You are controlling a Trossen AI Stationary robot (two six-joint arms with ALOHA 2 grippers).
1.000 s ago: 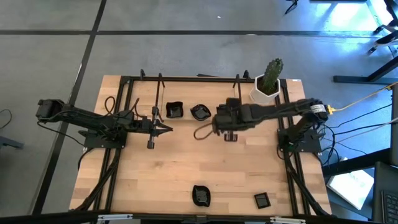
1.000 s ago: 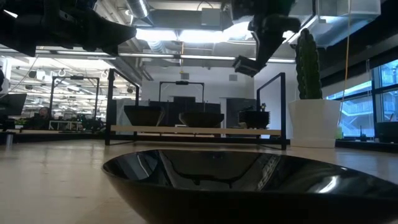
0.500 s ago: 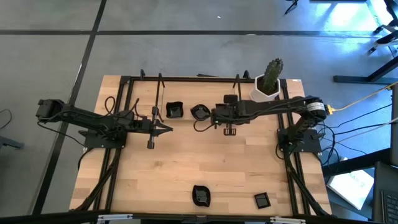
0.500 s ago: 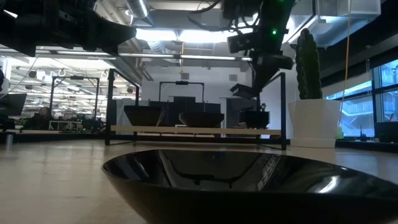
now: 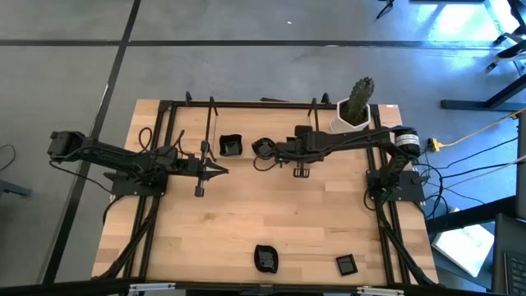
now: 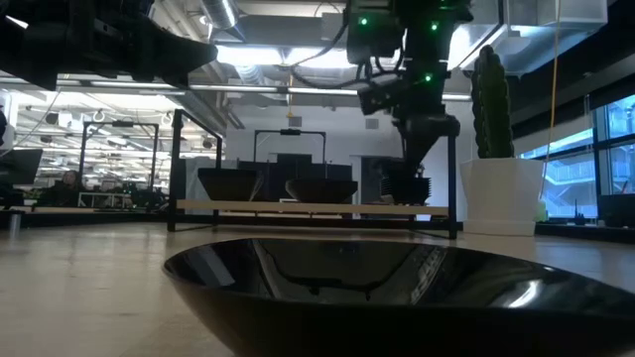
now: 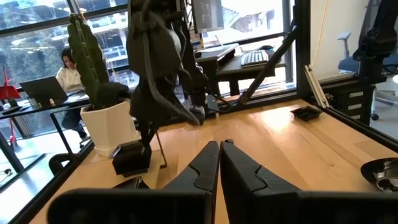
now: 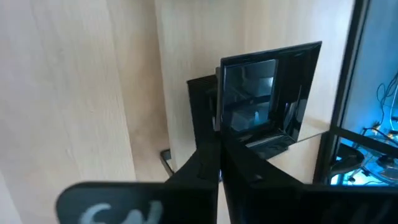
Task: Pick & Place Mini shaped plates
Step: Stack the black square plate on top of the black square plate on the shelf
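My right jaws (image 8: 219, 163), shut on the edge of the square plate (image 8: 267, 93) at frame centre, are lowering it onto the stack on the rack. Left jaws (image 7: 219, 163) wait closed.

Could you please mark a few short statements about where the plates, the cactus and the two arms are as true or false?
1. The cactus stands at the table's far right corner. True.
2. Two plates, a leaf plate and a square plate, lie near the front edge. True.
3. The left gripper holds a plate. False: its fingers are shut on nothing, over bare wood.
4. The right gripper hangs over the front edge. False: it is at the far side, by the round plate.
5. The left gripper's fingers are spread wide. False: they are shut.
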